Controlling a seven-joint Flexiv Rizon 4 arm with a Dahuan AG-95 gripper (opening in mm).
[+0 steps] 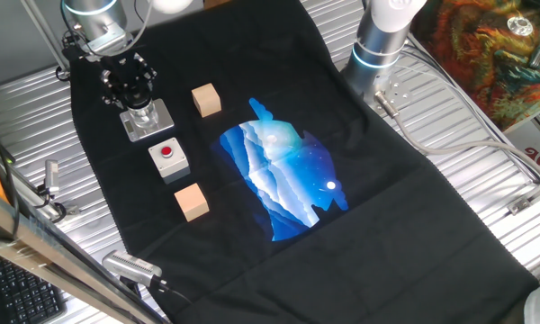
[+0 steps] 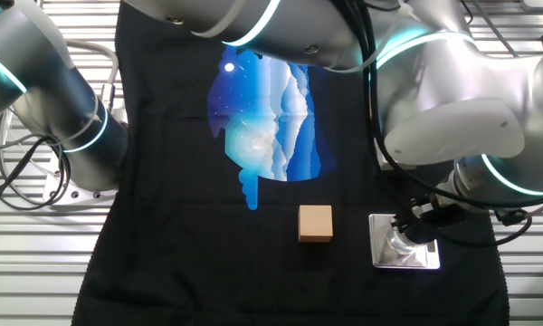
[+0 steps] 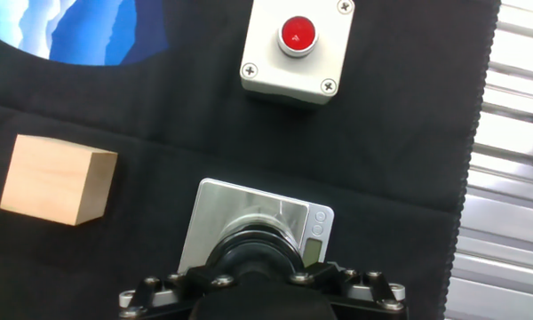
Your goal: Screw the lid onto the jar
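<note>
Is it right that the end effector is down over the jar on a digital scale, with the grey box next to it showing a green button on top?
Not quite. The button on the grey box is red, as the hand view shows. The end effector is indeed down over the jar on a digital scale.

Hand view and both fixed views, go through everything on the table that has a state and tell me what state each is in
Gripper: down over the jar, fingers hidden, open or shut cannot be told.
Jar: upright on a digital scale, under the gripper.
Lid: on top of the jar; how far screwed cannot be told.
Red button: nothing pressing on it.
Two wooden cubes: resting flat on the black cloth, untouched.
</note>
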